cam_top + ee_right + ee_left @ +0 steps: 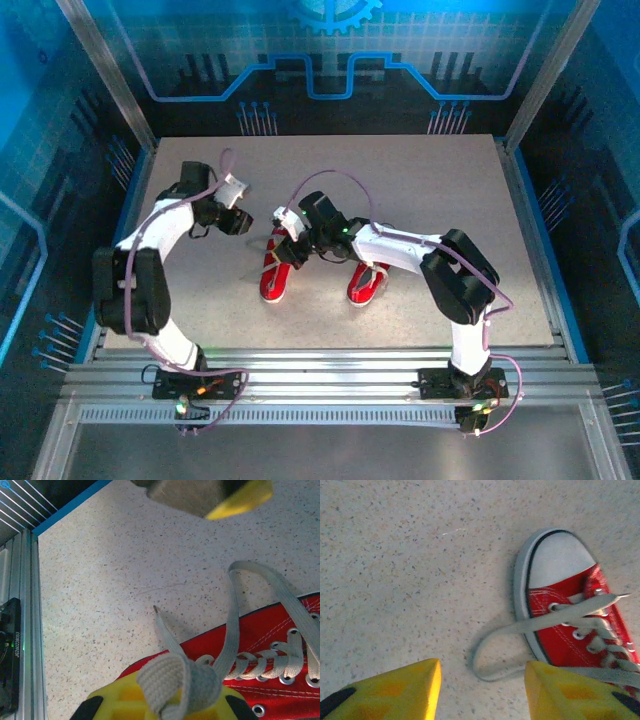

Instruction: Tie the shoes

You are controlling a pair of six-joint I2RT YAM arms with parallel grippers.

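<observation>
Two red sneakers with white soles lie mid-table, the left shoe [273,276] and the right shoe [366,285], toes pointing away from the arms. My right gripper [291,236] hovers over the left shoe [280,635] and is shut on a folded bight of its white lace [172,680]; a free lace end [162,625] trails onto the table. My left gripper [240,222] hangs just left of that shoe's white toe cap [560,560]. It [482,690] is open, and a slack lace loop [487,642] lies on the table between its yellow fingers [405,690], untouched.
Speckled tabletop [410,555] spreads to the left and beyond the shoes. Aluminium rails [320,365] run along the near edge, and one rail [20,630] borders the table's side. Blue walls enclose the back and sides.
</observation>
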